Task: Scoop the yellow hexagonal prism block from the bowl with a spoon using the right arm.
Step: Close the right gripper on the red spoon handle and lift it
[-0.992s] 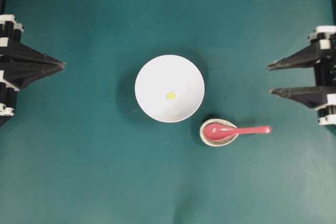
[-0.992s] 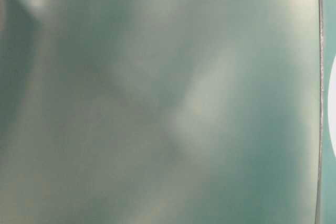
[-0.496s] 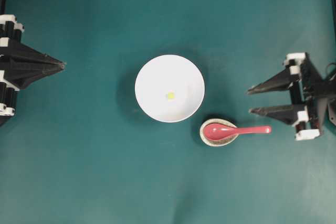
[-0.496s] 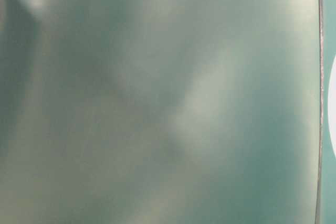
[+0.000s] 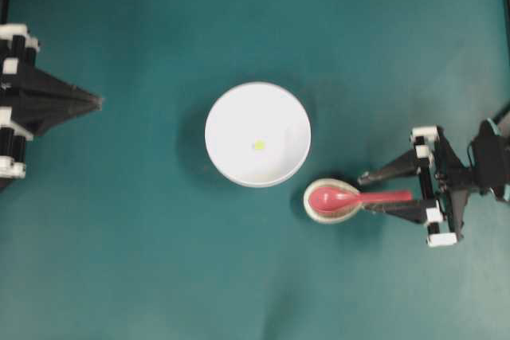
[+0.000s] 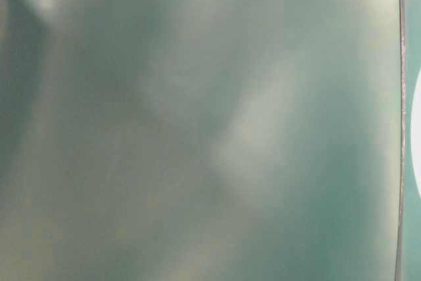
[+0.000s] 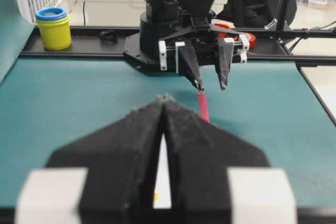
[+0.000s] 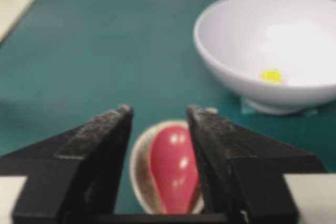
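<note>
The white bowl sits mid-table with the yellow hexagonal prism block lying in its bottom. Just to its lower right the pink-red spoon rests with its scoop in a speckled spoon rest, handle pointing right. My right gripper is open, one finger on each side of the handle, apart from it. From the right wrist, the scoop shows between the open fingers of the gripper, with the bowl and block beyond. My left gripper is shut and empty at the far left edge.
The teal mat covers the table. In the left wrist view a yellow cup with a blue rim stands behind the black rail at the far side, beside the right arm's base. The table-level view is a blur.
The right arm has come in from the right edge, moving left and toward the front, so its open fingers now flank the spoon handle. The left arm, bowl and spoon have not moved.
</note>
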You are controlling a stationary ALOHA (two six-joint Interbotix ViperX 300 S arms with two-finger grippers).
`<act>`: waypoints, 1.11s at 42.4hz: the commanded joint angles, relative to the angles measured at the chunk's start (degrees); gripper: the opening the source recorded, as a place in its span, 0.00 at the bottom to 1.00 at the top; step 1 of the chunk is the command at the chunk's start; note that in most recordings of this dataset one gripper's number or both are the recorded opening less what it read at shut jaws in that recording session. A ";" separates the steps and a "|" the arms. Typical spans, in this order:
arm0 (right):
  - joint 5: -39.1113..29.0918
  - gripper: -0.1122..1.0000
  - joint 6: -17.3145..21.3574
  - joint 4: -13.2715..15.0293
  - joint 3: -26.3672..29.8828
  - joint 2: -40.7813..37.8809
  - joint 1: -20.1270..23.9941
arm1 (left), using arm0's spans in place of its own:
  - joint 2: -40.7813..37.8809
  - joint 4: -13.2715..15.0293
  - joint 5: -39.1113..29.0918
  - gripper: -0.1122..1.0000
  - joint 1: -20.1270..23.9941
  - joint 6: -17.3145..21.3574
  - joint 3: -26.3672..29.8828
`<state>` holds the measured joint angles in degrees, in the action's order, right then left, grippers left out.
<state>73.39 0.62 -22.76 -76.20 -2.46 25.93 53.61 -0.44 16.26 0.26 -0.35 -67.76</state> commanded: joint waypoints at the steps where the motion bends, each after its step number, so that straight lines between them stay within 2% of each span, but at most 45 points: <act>1: 3.16 0.58 0.00 -0.88 0.70 -2.72 1.49 | -1.49 -0.18 0.79 0.10 0.09 0.00 0.79; 6: 3.69 0.58 0.09 -0.88 0.44 -5.19 1.93 | -2.20 -0.09 2.02 0.10 0.09 0.00 0.79; 16: 3.69 0.58 2.90 -0.97 -0.79 -8.00 2.02 | -1.93 -0.18 2.90 0.10 0.09 0.18 0.79; 27: 2.99 0.58 3.34 -0.79 -0.62 -10.72 2.02 | -1.32 -0.09 2.90 0.10 0.09 0.18 0.88; 47: 0.53 0.58 4.92 -1.41 -0.62 -11.69 1.93 | -1.23 -0.18 2.90 0.10 0.09 0.18 0.88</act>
<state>73.74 5.19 -23.91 -76.90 -14.85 27.77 52.56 -0.44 18.63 0.26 -0.18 -67.76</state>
